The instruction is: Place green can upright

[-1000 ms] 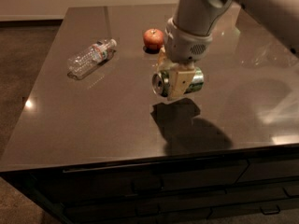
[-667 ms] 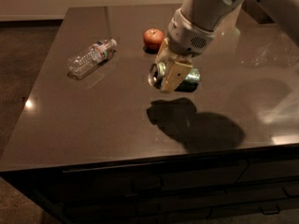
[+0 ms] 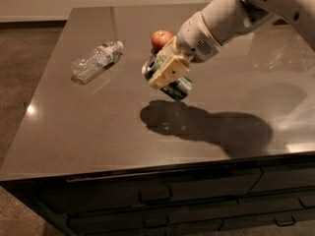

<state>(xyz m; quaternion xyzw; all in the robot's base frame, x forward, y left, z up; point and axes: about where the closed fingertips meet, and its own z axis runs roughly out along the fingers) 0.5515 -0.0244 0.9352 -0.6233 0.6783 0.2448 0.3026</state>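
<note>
Hovering above the desk with the hand, pressed onto the green can and pinching it across the body. Holding that can in the air, clear of the surface, with the shadow right beneath. Tilted about halfway to upright in the grip, long axis on a slope: pointing one silver end up toward the water bottle, dipping the other end down on the far side of the hand. Not upright yet. Calls for a wrist roll to bring the long axis vertical, then a slow drop until the lower rim sits flat, and only then a release. Best set down straight under the hand, away from the apple just beyond it and the bottle well apart to the side. Risky to let go while tilted, since likely to roll.
</note>
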